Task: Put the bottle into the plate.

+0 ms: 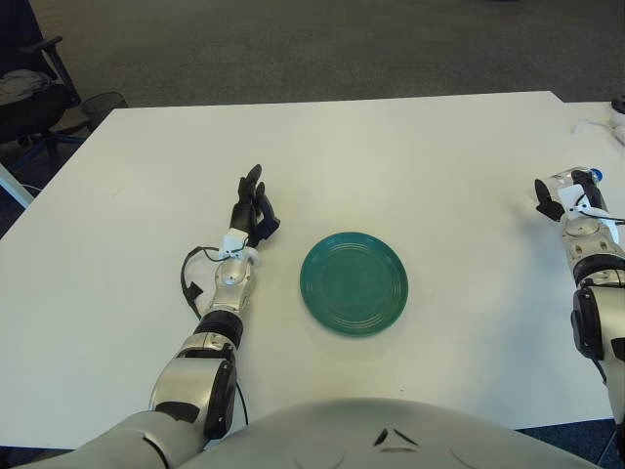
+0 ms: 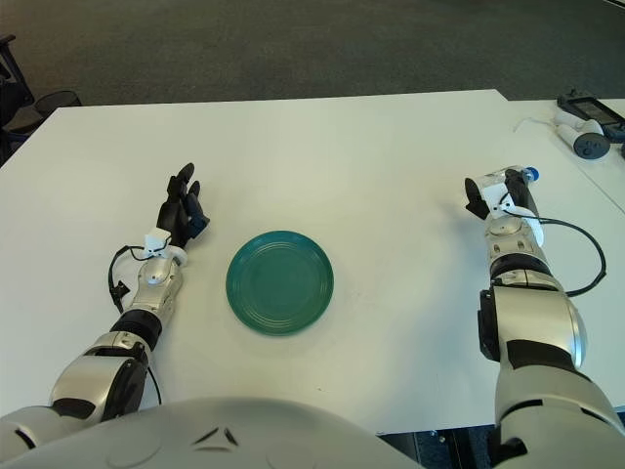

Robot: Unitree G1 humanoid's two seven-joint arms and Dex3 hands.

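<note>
Now the right hand grips the bottle at three o'clock from the plate; the left hand lies open-fingered at ten o'clock on the desk.

Silver-grey jointed arms end in black three-finger hands, the left hand and right hand. White wrist blocks sit just behind each. Black cables loop beside both wrists.
</note>
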